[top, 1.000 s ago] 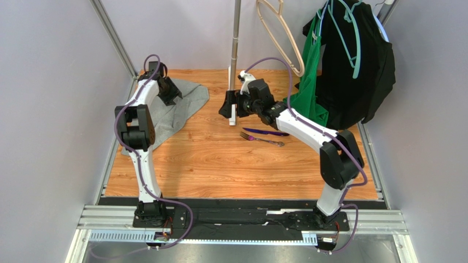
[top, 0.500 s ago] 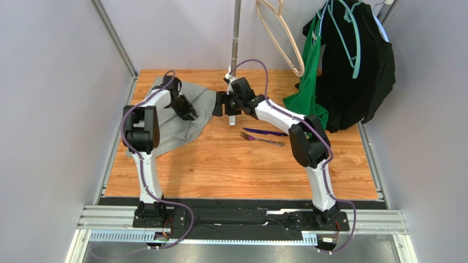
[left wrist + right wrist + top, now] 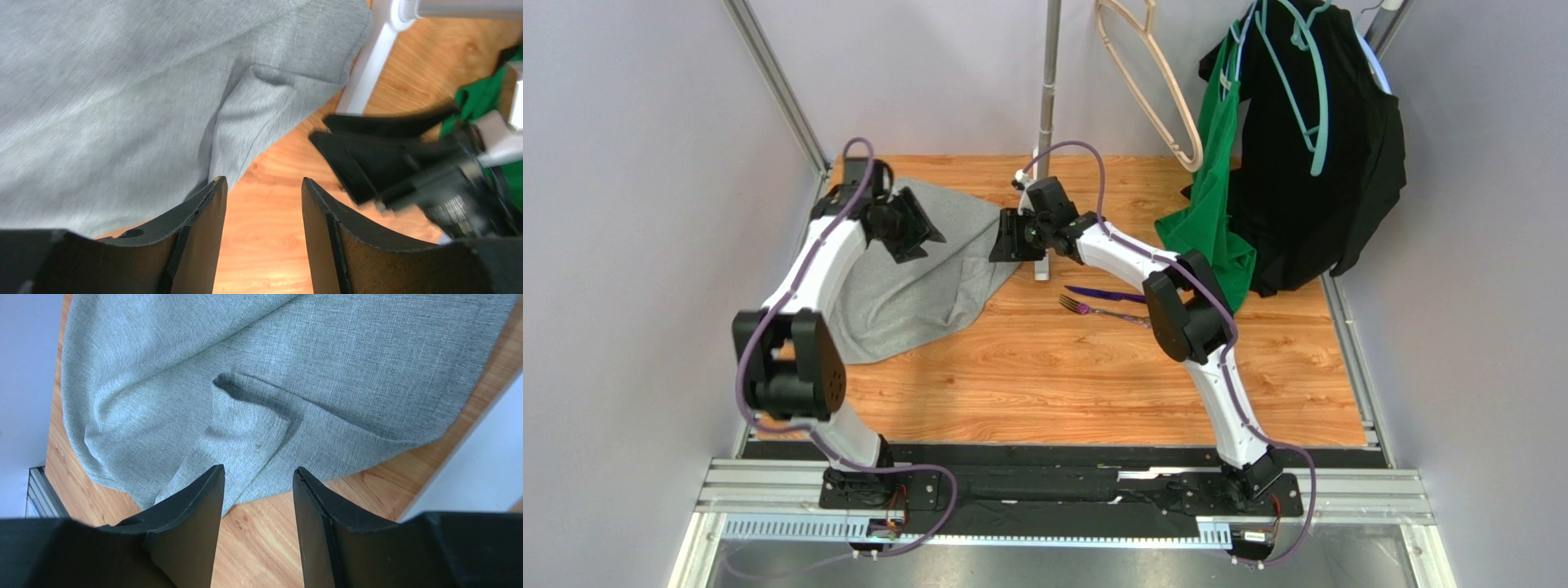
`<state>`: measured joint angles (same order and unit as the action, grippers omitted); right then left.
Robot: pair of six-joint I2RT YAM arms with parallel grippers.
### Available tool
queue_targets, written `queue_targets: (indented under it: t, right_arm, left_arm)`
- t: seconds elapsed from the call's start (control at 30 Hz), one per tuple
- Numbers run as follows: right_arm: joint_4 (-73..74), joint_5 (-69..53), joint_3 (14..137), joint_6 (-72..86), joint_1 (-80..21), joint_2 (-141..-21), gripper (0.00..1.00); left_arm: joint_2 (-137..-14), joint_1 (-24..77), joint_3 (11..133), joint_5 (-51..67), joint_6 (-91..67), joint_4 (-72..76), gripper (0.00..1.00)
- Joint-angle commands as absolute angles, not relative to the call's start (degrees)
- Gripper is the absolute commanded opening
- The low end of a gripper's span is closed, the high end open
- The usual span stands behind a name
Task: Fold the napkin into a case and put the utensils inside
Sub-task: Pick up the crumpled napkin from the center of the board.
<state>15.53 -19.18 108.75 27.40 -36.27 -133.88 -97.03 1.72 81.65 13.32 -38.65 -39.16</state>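
The grey napkin (image 3: 913, 279) lies loosely spread and wrinkled on the back left of the wooden table (image 3: 1051, 368), not folded into a case. My left gripper (image 3: 913, 228) hovers over its upper part, open, with bare wood between the fingers (image 3: 263, 180). At the cloth's right corner my right gripper (image 3: 1005, 237) is open too, its tips (image 3: 258, 468) over the napkin's edge (image 3: 258, 441). The utensils lie to the right of the cloth: a dark purple one (image 3: 1116, 295) and a silvery fork (image 3: 1109, 312). In the left wrist view the right gripper (image 3: 393, 165) shows blurred.
A metal pole (image 3: 1048, 86) with a white foot (image 3: 1043, 265) stands just right of the right gripper. A beige hanger (image 3: 1155, 86), a green garment (image 3: 1212, 184) and a black garment (image 3: 1326, 159) hang at the back right. Grey walls close in both sides.
The napkin has spread rightward towards the table's middle. The right gripper has moved left to its corner and its jaws have narrowed. The left gripper swung right, then back towards the rear left.
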Motion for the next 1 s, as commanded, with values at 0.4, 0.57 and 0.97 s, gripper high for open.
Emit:
queue_targets:
  t: [0.4, 0.57, 0.97]
  right_arm:
    - [11.2, -23.0, 117.2, 30.6, -37.0, -143.3, 0.51]
    - [10.7, -24.1, 120.6, 32.4, -37.5, -145.7, 0.49]
    - [8.3, -22.5, 124.4, 34.2, -37.8, -148.1, 0.25]
  left_arm:
    - [-68.0, -18.4, 56.0, 11.0, -40.9, -40.2, 0.55]
    - [-66.9, -19.2, 55.1, 11.3, -40.3, -41.2, 0.54]
    - [-66.3, -19.5, 54.7, 10.0, -39.5, -42.5, 0.54]
